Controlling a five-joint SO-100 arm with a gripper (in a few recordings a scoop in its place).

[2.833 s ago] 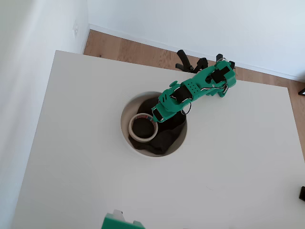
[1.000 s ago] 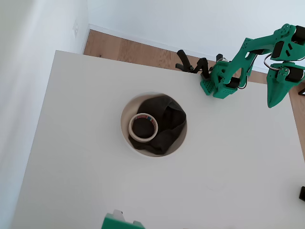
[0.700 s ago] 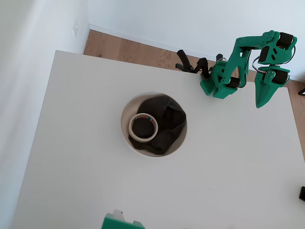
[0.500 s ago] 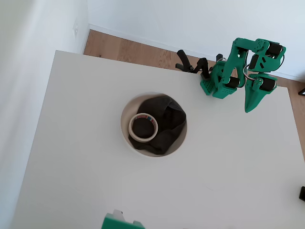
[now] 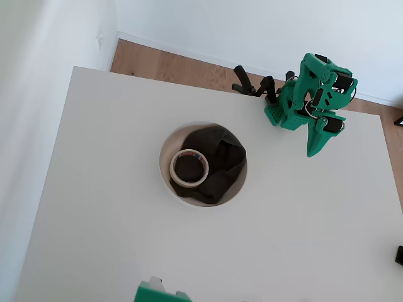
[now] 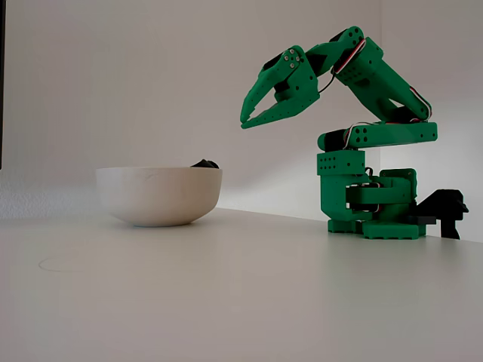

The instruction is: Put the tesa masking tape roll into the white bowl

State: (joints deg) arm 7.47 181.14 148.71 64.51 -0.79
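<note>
Nearest in the fixed view, bare table. Then the bowl, tape lying flat inside on dark cloth: placement looks done. Farthest, pincer empty, shut, raised well apart near the base, likely clear of the bowl.

A plain matte white rectangular table carries a large round white bowl near its middle and the green plastic arm base at its far edge.
</note>
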